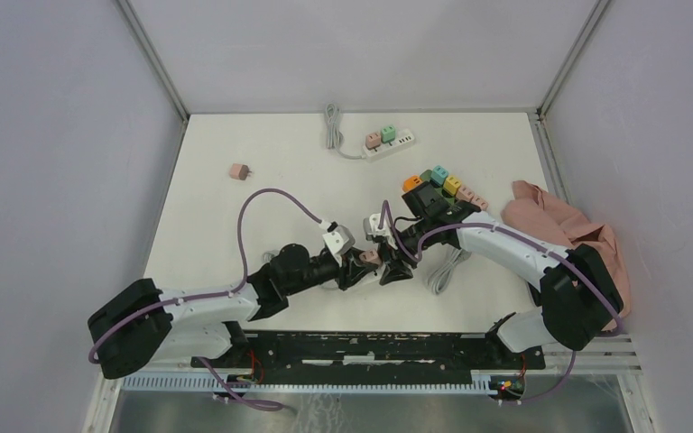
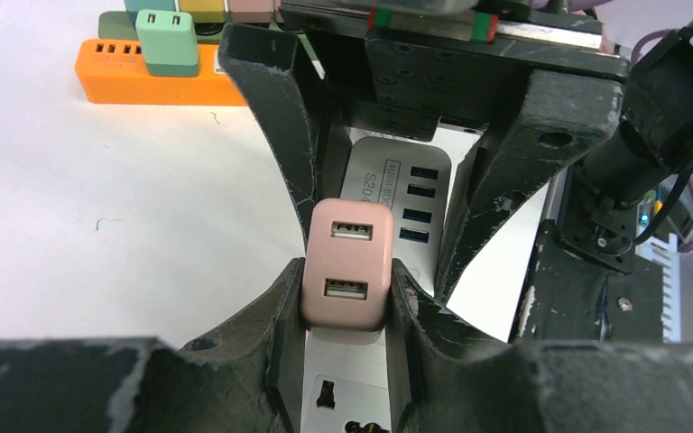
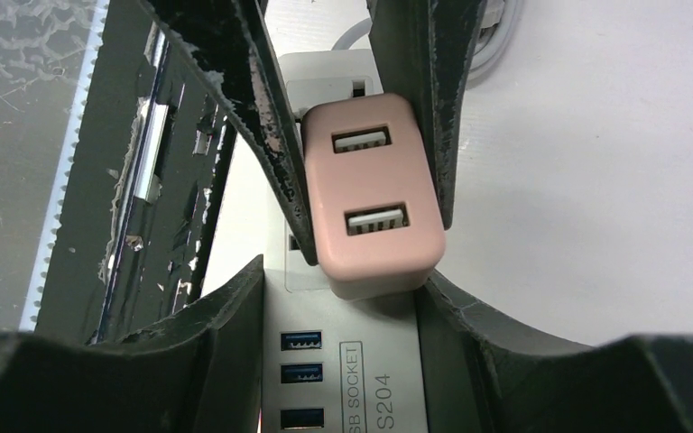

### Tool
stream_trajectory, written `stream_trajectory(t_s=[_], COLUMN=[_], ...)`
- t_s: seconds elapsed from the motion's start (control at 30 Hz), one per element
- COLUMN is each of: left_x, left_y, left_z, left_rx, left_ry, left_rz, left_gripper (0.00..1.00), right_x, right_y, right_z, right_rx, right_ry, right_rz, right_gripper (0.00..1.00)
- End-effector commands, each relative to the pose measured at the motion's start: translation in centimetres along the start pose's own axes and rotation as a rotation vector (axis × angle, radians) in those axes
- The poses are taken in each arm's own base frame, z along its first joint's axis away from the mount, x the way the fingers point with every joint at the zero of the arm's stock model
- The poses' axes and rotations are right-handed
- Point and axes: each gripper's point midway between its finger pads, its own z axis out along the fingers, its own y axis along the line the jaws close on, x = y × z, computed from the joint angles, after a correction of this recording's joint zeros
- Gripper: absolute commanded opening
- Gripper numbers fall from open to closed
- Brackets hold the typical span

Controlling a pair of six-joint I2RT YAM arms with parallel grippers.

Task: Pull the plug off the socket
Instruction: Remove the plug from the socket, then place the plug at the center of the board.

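Pink square plastic plug (image 2: 346,253) | left gripper (image 2: 346,293) pinches it | right gripper (image 3: 338,302) squeezes white plastic socket strip (image 3: 361,379) | loose hold: strip lifts too

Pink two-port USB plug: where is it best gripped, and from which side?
Grip the pink two-port USB plug by its flat, parallel side faces, from its port end, as the left gripper does; the white power strip covers its base.

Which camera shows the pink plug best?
The right wrist view: the pink plug fills the middle, both USB slots clear, with the white power strip under it. The left wrist view shows it close too, its sides covered by the fingers of the left gripper. The top view shows only a tiny pink spot.
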Motion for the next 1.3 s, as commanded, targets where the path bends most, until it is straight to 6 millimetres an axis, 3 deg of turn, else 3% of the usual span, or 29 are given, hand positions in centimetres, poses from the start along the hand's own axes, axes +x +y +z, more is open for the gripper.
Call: stream_trajectory(t_s=[0.0,0.13,0.37,0.7,0.93,1.13,1.27], left_x=[-8.4,-8.8,-9.7,-5.4,-2.5,-1.5,-0.3], left_y=[-0.5,-0.3,1.4,4.2,10.1,15.8,21.2], left_z=[-0.1,-0.7,-1.9,-3.0,-4.2,-6.2,-8.5], left_rx=[0.000,-0.015,-0.044,-0.151,-0.366,-0.553,-0.729], left_ry=[-0.265,-0.297,-0.350,-0.212,-0.106,-0.124,-0.171], left_rz=[0.160,0.165,-0.066,-0.081,-0.238,-0.419,-0.607], left_gripper=[0.03,0.03,0.03,0.03,0.03,0.03,0.03], right_x=[2.6,2.7,2.7,2.2,2.0,2.1,2.2], right_y=[-0.7,-0.7,-0.7,-0.8,-1.1,-1.3,-1.5], right_z=[-0.6,-0.5,-0.5,-0.9,-1.6,-1.9,-1.9], right_rx=[0.050,0.048,0.050,0.058,0.076,0.086,0.096], right_ry=[0.111,0.113,0.115,0.094,0.077,0.074,0.081], right_rz=[0.077,0.078,0.079,0.072,0.079,0.081,0.079], right_gripper=[0.00,0.00,0.00,0.01,0.01,0.02,0.03])
